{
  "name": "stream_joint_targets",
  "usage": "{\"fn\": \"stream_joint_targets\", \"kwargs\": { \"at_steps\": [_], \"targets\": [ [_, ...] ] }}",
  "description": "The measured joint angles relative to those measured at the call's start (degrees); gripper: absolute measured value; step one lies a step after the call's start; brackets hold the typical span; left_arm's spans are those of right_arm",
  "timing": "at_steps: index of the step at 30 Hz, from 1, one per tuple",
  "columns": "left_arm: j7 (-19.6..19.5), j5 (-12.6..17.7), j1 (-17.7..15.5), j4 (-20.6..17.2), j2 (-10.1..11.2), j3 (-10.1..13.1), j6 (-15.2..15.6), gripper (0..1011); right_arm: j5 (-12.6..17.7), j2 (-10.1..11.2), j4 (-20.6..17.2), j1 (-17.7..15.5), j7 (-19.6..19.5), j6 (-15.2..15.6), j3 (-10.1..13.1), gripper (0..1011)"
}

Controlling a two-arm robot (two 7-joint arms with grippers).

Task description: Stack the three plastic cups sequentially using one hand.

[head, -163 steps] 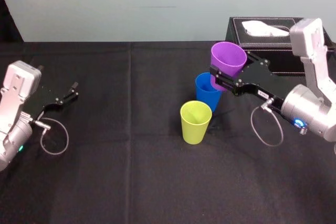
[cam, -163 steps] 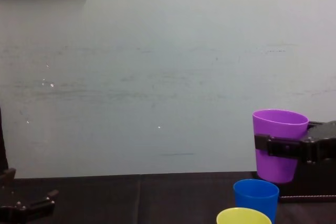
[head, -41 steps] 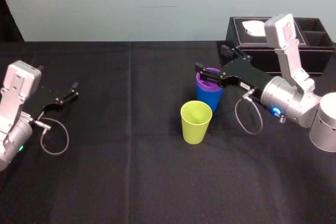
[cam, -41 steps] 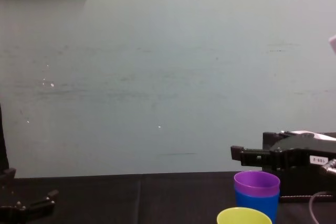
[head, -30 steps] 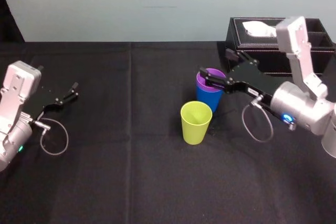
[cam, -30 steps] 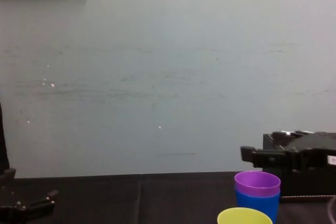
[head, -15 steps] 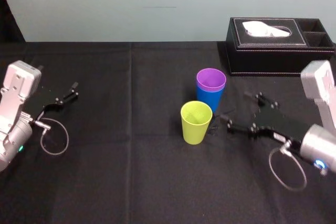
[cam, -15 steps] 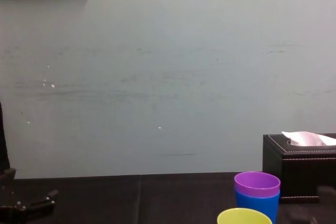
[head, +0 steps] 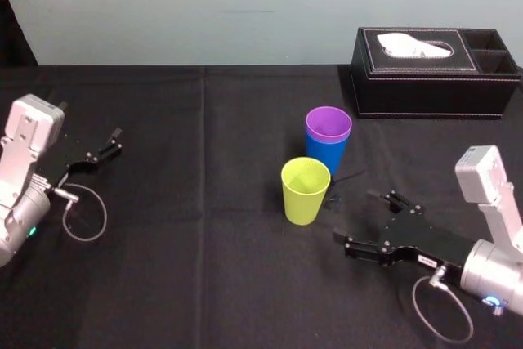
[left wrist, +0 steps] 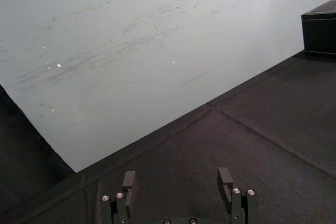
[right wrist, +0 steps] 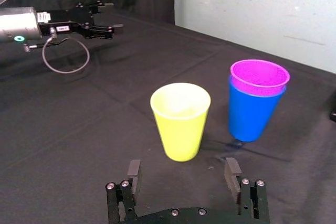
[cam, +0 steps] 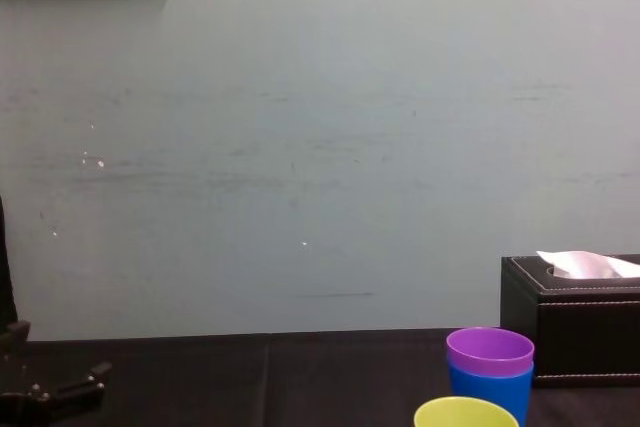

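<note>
The purple cup (head: 328, 123) sits nested inside the blue cup (head: 325, 158) near the table's middle. The yellow-green cup (head: 305, 192) stands upright just in front of and left of them, apart from them. My right gripper (head: 354, 217) is low over the cloth to the near right of the yellow-green cup, open and empty. In the right wrist view its fingers (right wrist: 133, 171) point at the yellow-green cup (right wrist: 180, 121), with the purple cup (right wrist: 260, 76) in the blue cup (right wrist: 251, 115) behind. My left gripper (head: 113, 143) is parked at far left, open and empty.
A black tissue box (head: 433, 71) stands at the back right, behind the cups. The black cloth (head: 204, 267) is bare between the parked left arm and the cups. A cable loop (head: 84, 217) hangs beside the left wrist.
The right gripper let go of the purple cup in the blue cup, drew back toward me and dropped low beside the yellow-green cup. The left arm stayed still.
</note>
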Motion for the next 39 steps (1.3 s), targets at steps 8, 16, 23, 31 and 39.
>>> {"fn": "stream_joint_targets", "kwargs": {
  "at_steps": [8,16,23,31,39],
  "targets": [
    [0.0,0.0,0.0,0.0,0.0,0.0,0.0,1011,-0.7,-1.6,0.9,0.3,-0.9,0.0,-1.3,1003],
    [0.0,0.0,0.0,0.0,0.0,0.0,0.0,1011,-2.3,-3.2,2.3,1.0,-1.8,-1.0,-2.3,1003],
    [0.0,0.0,0.0,0.0,0.0,0.0,0.0,1011,-3.5,-4.2,3.3,1.7,-2.1,-1.9,-2.8,1003],
    [0.0,0.0,0.0,0.0,0.0,0.0,0.0,1011,-5.0,-5.9,5.1,2.9,-2.3,-3.0,-3.2,1003],
    [0.0,0.0,0.0,0.0,0.0,0.0,0.0,1011,-6.1,-7.4,6.4,3.7,-2.9,-3.6,-3.4,1003]
  ]
}}
